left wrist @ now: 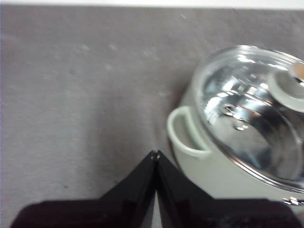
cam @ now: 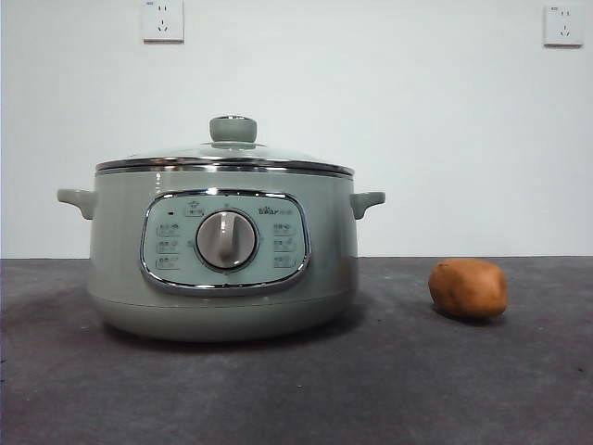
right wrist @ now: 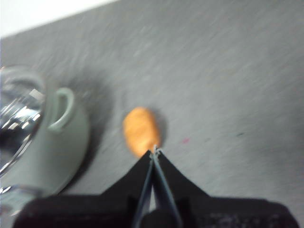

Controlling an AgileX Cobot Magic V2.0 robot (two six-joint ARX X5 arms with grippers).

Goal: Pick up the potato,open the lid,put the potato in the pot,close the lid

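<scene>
Potato [cam: 468, 288] lies on the dark grey surface [cam: 389, 389] on its own, well apart from the sage-green electric pot [cam: 222, 269], whose glass lid [cam: 227, 153] sits closed on the rim. Your right gripper [right wrist: 155, 151] hangs above the potato with jaws pressed together and empty. Your left gripper [left wrist: 155, 154], likewise closed on nothing, hovers beside the pot's side handle [left wrist: 183, 133].

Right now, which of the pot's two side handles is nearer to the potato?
The handle on the potato's side of the pot, also seen beside the potato in the right wrist view. The other handle sticks out on the far side.
</scene>
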